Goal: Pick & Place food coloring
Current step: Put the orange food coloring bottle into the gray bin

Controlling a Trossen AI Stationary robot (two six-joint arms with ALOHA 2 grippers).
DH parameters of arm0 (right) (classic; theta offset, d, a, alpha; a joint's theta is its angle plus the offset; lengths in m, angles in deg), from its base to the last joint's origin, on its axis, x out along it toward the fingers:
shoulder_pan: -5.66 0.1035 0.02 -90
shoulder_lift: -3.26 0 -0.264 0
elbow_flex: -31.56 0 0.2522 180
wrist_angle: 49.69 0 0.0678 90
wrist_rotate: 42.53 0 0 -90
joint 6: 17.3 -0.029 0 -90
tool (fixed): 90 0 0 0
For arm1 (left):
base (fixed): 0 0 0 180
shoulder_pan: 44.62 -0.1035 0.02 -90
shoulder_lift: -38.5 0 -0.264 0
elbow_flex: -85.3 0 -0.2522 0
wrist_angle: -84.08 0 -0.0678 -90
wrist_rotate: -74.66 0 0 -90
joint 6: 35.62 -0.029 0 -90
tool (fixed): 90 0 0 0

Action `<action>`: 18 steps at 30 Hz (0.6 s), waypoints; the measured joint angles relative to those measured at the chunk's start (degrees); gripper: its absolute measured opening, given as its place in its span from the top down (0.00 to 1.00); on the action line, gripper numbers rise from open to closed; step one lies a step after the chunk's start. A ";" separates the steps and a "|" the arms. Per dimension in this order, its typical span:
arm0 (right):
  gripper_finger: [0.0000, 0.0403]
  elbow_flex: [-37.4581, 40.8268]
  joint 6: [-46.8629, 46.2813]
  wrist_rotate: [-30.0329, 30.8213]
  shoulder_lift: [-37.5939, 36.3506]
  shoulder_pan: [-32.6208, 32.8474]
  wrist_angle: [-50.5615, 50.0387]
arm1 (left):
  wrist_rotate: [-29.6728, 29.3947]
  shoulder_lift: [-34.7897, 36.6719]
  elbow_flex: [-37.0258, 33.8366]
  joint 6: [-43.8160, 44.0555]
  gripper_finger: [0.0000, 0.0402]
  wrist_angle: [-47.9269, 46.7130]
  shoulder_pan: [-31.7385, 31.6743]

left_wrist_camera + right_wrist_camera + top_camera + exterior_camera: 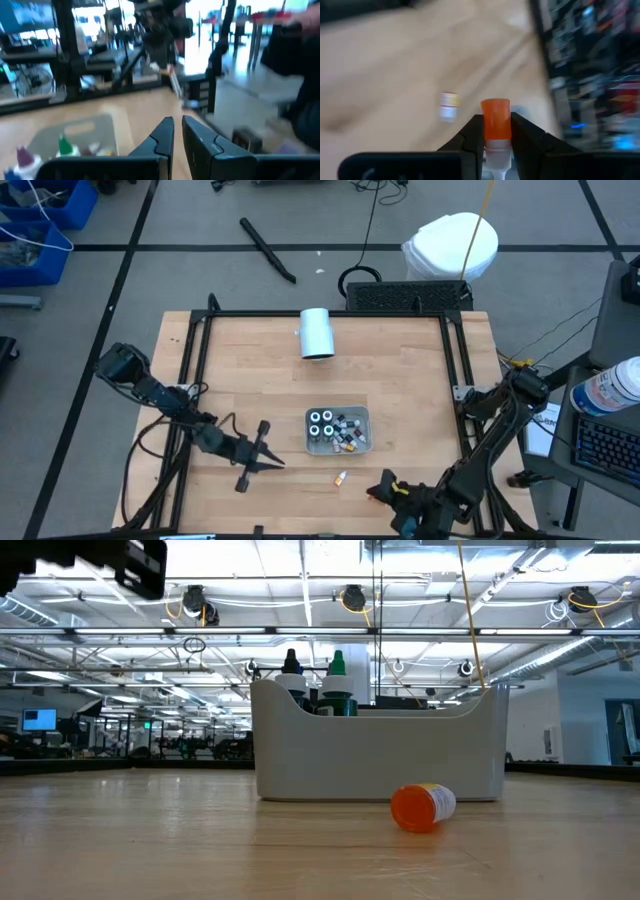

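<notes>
A grey tray point(338, 416) at the table's middle holds several small food coloring bottles point(322, 423). One orange bottle point(341, 478) lies on its side on the wood just in front of the tray and shows in the low view as the orange bottle point(422, 807). My right gripper point(381, 486) hovers near the front edge, right of that bottle, shut on another orange bottle point(495, 120). Left of the tray my left gripper point(279, 463) points level toward it, shut and holding nothing point(177, 137). My right gripper pinches the small bottle between its two fingers, at the orange body point(495, 142). The bottle lies along the fingers, its orange bottom end sticking out past the fingertips. It is lifted clear of the table.
A large white cylinder point(317, 333) lies on its side at the table's far middle. A black frame point(456, 360) runs along the table's left, far and right sides. The wood left and right of the tray is bare.
</notes>
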 joint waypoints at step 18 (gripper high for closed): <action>0.83 -0.19 62.03 22.81 12.41 -8.90 37.61 | -8.42 0.00 10.99 4.37 0.88 -8.40 -0.43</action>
